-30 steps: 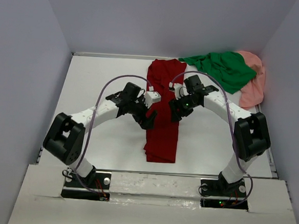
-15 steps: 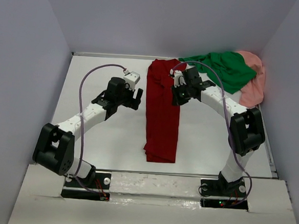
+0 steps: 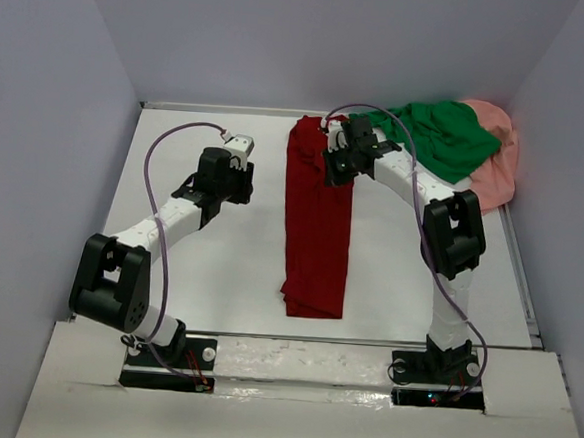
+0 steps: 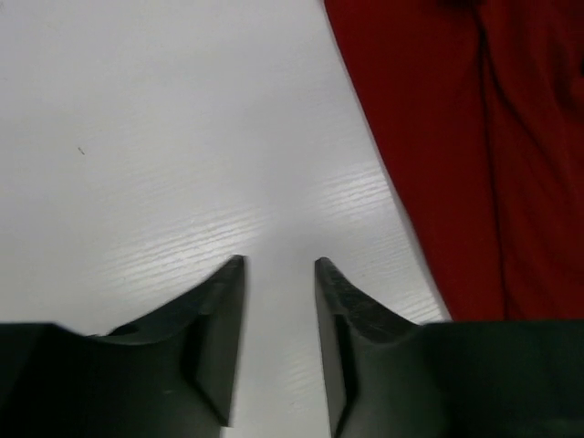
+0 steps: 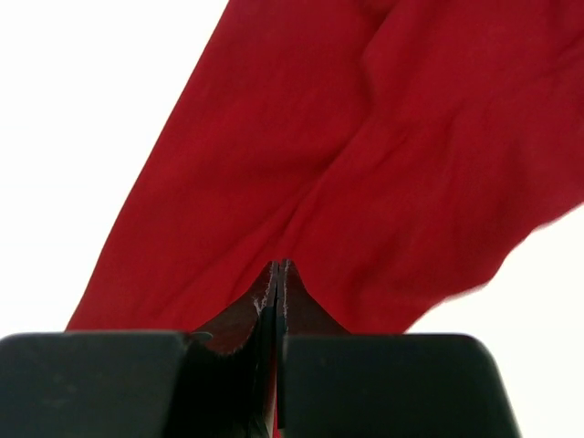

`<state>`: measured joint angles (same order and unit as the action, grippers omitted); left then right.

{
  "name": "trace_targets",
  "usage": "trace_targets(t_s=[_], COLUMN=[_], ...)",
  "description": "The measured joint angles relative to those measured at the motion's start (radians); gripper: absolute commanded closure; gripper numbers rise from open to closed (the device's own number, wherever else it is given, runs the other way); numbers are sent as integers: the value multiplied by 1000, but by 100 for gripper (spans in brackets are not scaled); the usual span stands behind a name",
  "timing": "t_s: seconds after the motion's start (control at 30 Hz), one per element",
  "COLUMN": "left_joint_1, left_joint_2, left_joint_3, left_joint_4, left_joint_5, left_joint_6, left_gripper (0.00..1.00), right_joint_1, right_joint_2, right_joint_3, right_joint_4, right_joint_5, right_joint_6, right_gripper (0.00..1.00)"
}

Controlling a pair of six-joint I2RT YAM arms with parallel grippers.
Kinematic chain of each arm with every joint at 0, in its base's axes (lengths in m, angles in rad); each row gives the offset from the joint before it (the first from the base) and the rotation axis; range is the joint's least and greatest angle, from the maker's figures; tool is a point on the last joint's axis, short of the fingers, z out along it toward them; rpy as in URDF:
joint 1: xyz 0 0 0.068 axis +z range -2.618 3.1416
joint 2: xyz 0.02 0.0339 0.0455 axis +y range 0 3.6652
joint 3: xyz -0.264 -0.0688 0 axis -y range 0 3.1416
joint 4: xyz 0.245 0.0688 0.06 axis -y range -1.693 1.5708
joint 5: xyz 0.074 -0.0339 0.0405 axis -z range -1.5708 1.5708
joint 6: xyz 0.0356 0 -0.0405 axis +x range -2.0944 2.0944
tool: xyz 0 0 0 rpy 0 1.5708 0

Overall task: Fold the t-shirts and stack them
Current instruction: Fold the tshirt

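The salmon pink t-shirt [image 3: 498, 168] lies mostly hidden under the bright green t-shirt [image 3: 440, 134]; only its right side shows. In the top view the right gripper [image 3: 332, 172] and its wrist cover the far right corner of the dark red t-shirt [image 3: 317, 226] and the green one's near-left edge. In both wrist views the red cloth runs off the top and right edges. Whether any cloth is caught between the right jaws, pressed together, cannot be told.

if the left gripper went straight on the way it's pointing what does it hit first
Most likely the bare table: the left gripper points at white tabletop with nothing ahead. The red shirt lies off to the side, outside that line.
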<state>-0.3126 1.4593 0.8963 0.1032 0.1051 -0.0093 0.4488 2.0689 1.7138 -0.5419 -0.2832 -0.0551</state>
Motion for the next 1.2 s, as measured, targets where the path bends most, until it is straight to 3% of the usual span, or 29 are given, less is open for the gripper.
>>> trace_targets(t_s=[0.1, 0.27, 0.4, 0.67, 0.87, 1.2], left_joint_1=[0, 0, 0, 0, 0, 0], left_joint_2=[-19, -68, -83, -80, -64, -58], left_joint_3=[-13, -25, -26, -32, -32, -32], left_joint_4=[13, 17, 33, 35, 35, 35], left_joint_5=[4, 14, 28, 52, 64, 74], left_joint_6=[-3, -3, -3, -3, -3, 10], left_gripper=[41, 41, 42, 42, 42, 42], right_joint_1=[0, 0, 0, 0, 0, 0], right_joint_2=[81, 219, 237, 82, -27, -12], right_joint_3=[98, 258, 267, 59, -8, -94], right_joint_4=[10, -34, -111, -181, -182, -171], right_joint_5=[30, 23, -11, -29, -49, -93], right_joint_6=[0, 35, 71, 86, 89, 98], right_gripper=[100, 100, 100, 100, 100, 100])
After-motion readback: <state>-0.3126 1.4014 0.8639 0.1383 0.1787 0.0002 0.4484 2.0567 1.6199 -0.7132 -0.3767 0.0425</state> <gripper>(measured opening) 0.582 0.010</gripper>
